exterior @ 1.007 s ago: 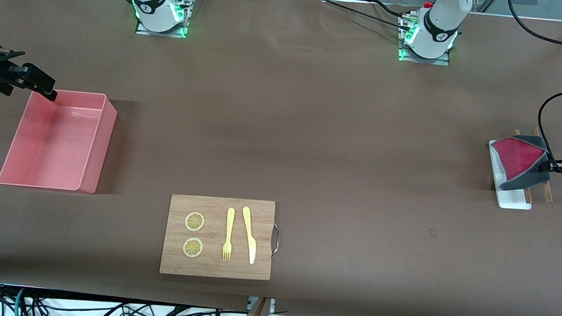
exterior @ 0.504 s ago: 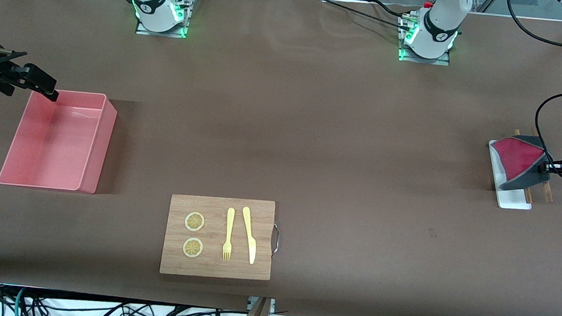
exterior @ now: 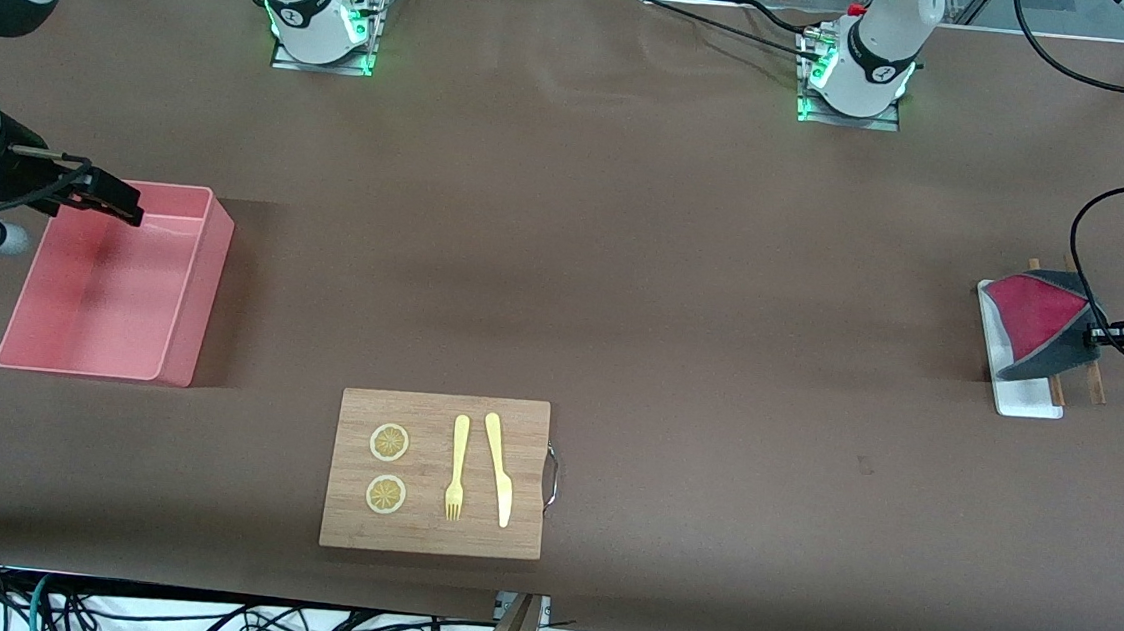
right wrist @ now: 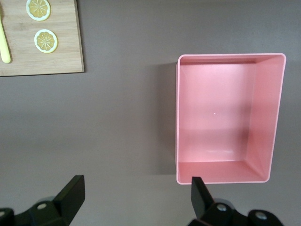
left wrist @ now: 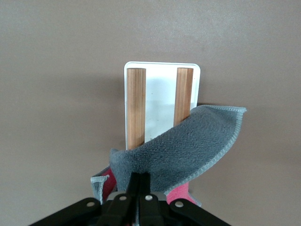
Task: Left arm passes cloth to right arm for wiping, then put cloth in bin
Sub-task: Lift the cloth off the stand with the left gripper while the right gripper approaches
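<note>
While no writing shows | left gripper [exterior: 1094, 335] pinches cloth [exterior: 1035, 318] | right gripper [right wrist: 134, 195] agape

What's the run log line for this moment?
left gripper: shut on cloth, over white tray | right gripper: open, over bin edge | handover: not yet

Robotics lab, not a home kitchen. Brown sheeting over the counter [exterior: 626, 260], two arm bases [exterior: 322, 21] bolted along its edge and glowing green, loose cables [exterior: 197, 618] tangled past the near edge. Staged props only: cutting board [exterior: 436, 473] with lemon slices [exterior: 389, 442], plastic fork [exterior: 457, 468] and knife [exterior: 499, 469].
</note>
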You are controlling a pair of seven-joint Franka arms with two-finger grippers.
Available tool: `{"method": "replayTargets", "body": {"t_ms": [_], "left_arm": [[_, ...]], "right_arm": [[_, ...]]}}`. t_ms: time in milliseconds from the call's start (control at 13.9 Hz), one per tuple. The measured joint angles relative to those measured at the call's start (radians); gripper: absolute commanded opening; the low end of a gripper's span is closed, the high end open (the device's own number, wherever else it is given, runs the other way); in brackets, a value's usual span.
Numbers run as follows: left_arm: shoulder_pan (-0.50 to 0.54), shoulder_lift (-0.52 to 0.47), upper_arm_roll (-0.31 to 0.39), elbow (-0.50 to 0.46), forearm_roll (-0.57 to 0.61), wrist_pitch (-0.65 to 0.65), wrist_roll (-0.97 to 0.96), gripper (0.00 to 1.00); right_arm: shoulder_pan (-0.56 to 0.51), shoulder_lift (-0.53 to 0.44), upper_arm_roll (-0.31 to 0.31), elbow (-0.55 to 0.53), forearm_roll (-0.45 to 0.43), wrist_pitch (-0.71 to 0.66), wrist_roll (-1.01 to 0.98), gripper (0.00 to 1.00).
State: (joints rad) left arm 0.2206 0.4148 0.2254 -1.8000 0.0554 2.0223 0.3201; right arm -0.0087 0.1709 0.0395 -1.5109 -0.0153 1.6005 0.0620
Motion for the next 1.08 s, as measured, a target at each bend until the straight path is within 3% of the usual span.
{"method": "replayTargets", "body": {"t_ms": [288, 504, 1079], "left_arm": [[0.000, 0.000, 0.000, 0.000, -0.025, 0.000, 0.000, 0.00], [0.000, -0.003, 0.000, 0.012, -0.028, -0.006, 0.000, 0.00], [-0.044, -0.016, -0.008, 0.171, -0.031, -0.170, 0.000, 0.00]], "right_arm": [[0.018, 0.002, 0.004, 0.000, 0.001, -0.003, 0.012, 1.00], [0.061, 0.002, 0.005, 0.000, 0.004, -0.003, 0.141, 1.00], [0.146, 0.014, 0.008, 0.000, 0.072, 0.001, 0.413, 1.00]]}}
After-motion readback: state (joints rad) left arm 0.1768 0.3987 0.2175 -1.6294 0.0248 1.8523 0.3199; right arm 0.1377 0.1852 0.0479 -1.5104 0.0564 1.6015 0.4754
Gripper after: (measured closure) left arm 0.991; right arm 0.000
